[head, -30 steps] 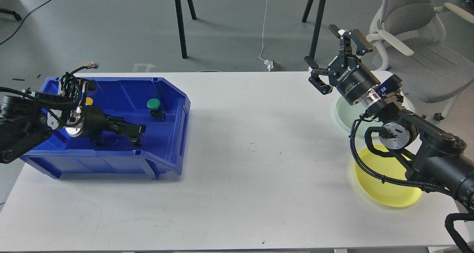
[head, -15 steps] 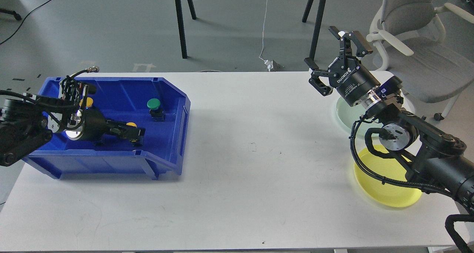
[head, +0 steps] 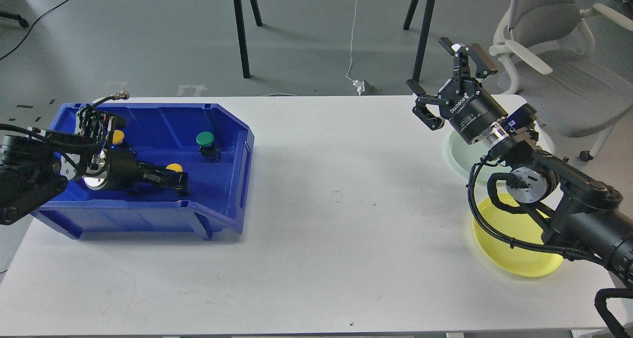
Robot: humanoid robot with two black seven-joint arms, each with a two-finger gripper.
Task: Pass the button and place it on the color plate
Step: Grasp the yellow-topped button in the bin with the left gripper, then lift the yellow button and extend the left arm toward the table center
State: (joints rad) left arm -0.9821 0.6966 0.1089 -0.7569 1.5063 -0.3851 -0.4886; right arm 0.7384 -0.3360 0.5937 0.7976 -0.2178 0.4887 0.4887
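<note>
- your left gripper (head: 178,179) has pulled back a little in the blue bin (head: 232,145), uncovering a yellow button (head: 173,168); its grip is unclear.
- right gripper (head: 447,80) waits wide open.

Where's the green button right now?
In the head view, the green button sits inside the blue bin on the table's left side, just beyond the left gripper.

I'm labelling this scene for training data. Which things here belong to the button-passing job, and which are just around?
Job:
left gripper at a yellow button
second yellow button
green button
blue bin
yellow plate
pale green plate
right gripper, open

Around:
office chair
floor cables
stand legs
</note>
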